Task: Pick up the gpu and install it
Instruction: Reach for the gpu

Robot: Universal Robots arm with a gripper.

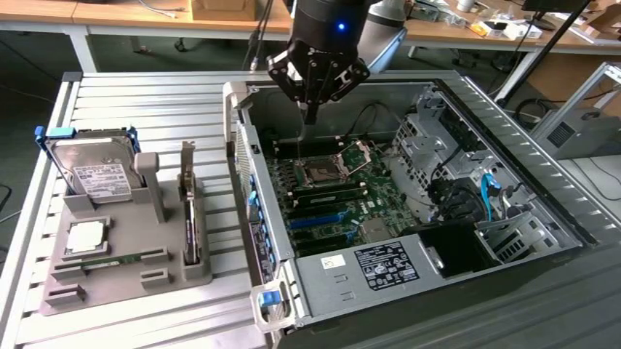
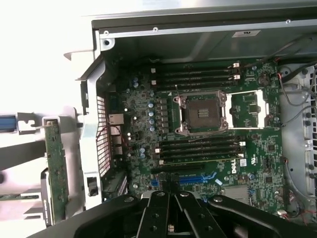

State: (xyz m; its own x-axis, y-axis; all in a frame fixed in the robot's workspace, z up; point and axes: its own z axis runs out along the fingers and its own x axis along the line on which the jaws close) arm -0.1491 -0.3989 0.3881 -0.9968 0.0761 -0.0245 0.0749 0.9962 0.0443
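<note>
One gpu (image 1: 190, 218) stands on edge in the grey holder (image 1: 116, 291) outside the case (image 1: 514, 134) while my gripper (image 1: 308, 116) hangs clenched, empty, over the motherboard (image 1: 335, 193); looks light, stiff, fragile, so I'd pinch its top edge.

Above the hand (image 1: 308, 113) we see a glossy black wrist housing (image 1: 321, 29) with a small blue light (image 1: 339, 27). The hand itself is a black linkage of angular bars (round pivot pins at the joints) narrowing into slim dark fingers (image 2: 156, 213).
</note>
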